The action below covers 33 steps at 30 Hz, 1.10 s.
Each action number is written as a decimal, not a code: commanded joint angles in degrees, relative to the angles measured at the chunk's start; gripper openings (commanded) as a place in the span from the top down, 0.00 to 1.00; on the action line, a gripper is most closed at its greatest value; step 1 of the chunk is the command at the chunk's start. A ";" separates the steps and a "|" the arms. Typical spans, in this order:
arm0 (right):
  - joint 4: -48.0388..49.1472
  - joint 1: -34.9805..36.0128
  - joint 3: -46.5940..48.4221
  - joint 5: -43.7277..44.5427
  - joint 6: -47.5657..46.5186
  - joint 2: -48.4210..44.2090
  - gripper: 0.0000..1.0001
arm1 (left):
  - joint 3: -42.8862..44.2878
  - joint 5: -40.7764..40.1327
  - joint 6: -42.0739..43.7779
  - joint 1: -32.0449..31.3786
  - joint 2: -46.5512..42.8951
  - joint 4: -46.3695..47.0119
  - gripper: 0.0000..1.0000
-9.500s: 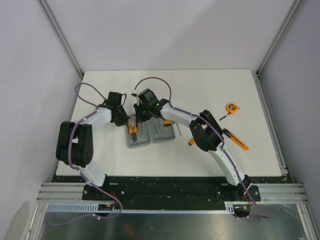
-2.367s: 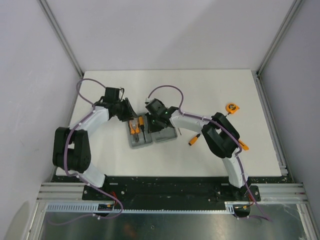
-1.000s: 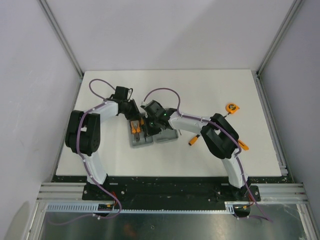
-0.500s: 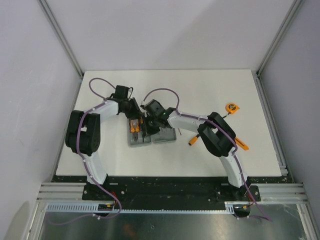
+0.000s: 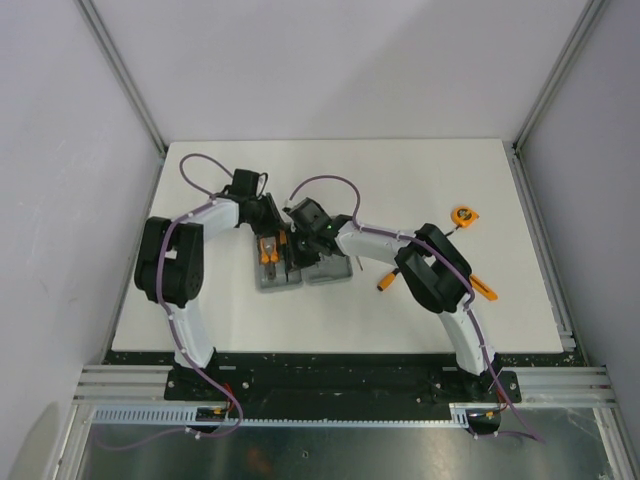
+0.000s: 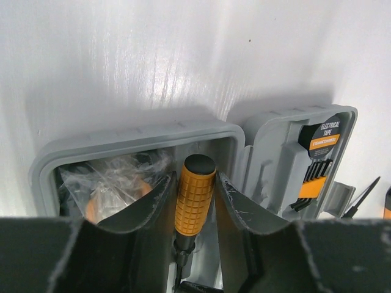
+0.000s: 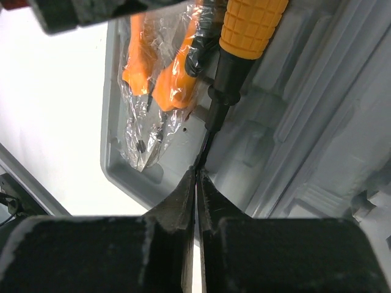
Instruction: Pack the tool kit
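Note:
The tool kit's grey case lies open on the white table. Plastic-wrapped orange pliers rest in its left half. An orange-handled screwdriver lies along the same half, beside the hinge. My left gripper straddles its handle, and the fingers stand close on both sides with a thin gap, so it is open. My right gripper is shut on the tip of the screwdriver's dark shaft. In the top view both grippers meet over the case.
A black roll labelled electrical tape sits in the case's right half. On the table to the right lie an orange tape measure, a small orange-handled tool and an orange knife partly under the right arm.
The left jaws have spread a little around the screwdriver handle. The right gripper keeps its hold on the shaft tip, and both arms have shifted.

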 commanded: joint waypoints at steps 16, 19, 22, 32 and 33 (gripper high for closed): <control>2.17 -1.50 3.08 5.72 2.37 -2.79 0.83 | 1.23 -4.77 0.63 -0.18 -3.63 -1.12 0.41; 3.27 -1.53 2.92 5.42 2.10 -3.26 0.90 | 0.81 -5.85 0.64 -0.21 -5.09 -1.37 0.39; 3.55 -1.49 2.74 5.37 1.89 -3.56 0.92 | 0.35 -7.89 0.16 -0.21 -6.79 -1.88 0.40; 4.23 -1.13 1.72 5.21 0.87 -4.27 0.92 | -0.48 -9.66 -0.51 -0.27 -8.96 -2.46 0.63; 4.19 -0.89 1.65 5.18 0.41 -4.36 0.92 | -0.63 -9.15 -0.62 -0.30 -8.69 -2.48 0.64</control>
